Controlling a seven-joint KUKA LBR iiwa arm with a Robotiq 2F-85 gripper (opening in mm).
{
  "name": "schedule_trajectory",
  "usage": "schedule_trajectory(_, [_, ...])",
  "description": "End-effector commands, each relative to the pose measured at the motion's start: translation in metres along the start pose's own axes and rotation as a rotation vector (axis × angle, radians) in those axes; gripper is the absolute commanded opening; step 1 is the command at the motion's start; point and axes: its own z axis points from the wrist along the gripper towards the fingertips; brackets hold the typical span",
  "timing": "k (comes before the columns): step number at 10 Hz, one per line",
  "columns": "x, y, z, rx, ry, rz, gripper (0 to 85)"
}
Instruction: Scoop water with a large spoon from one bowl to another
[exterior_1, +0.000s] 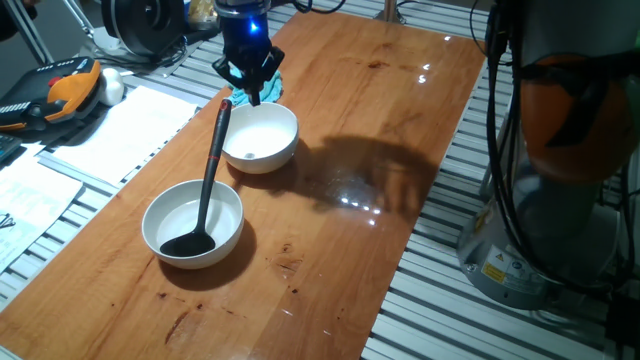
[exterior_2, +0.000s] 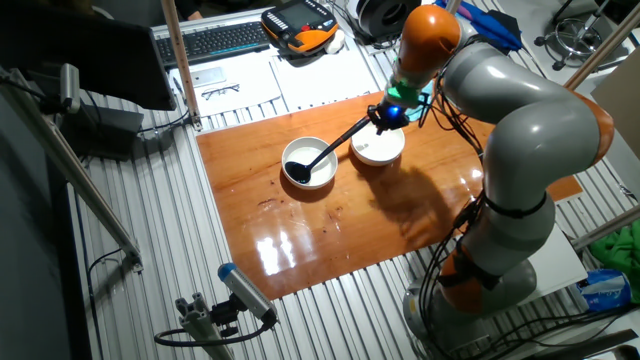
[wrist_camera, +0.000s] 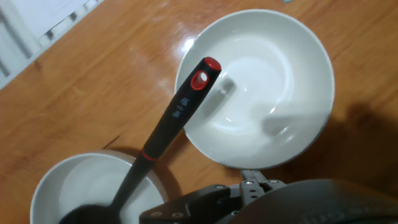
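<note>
Workshop bench of slotted aluminium rails, a varnished wooden board (exterior_1: 330, 150) laid across it, papers and an orange-black pendant at the upper left of one fixed view. On the board, left of centre, two white bowls: the near bowl (exterior_1: 193, 224) holds the scoop of the large spoon (exterior_1: 207, 190), whose handle leans up toward the far bowl (exterior_1: 260, 137). The gripper (exterior_1: 252, 82) hangs above the handle's tip, apart from it; jaws look shut and empty, though I cannot be sure. The other fixed view, from above: the grey-and-orange arm (exterior_2: 500, 130) reaches to upper centre, gripper over the handle end. Hand view: handle tip at centre with a red-rimmed hanging hole, small white lettering too blurred to read; water in either bowl I cannot make out. Judgement: descend straight, close low on the handle, avoid tipping the bowl.
</note>
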Motion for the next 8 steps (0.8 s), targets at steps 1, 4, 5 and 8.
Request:
schedule_trajectory(1, [0.001,0.001,0.000,0.007,-0.011,0.024,0.0])
schedule_trajectory(4, [0.009,0.008,0.002,-0.005,-0.025,0.104,0.0])
schedule_trajectory(5, [0.011,0.010,0.004,0.004,-0.043,0.125,0.0])
schedule_trajectory(8, [0.014,0.013,0.007,-0.005,-0.044,0.193,0.0])
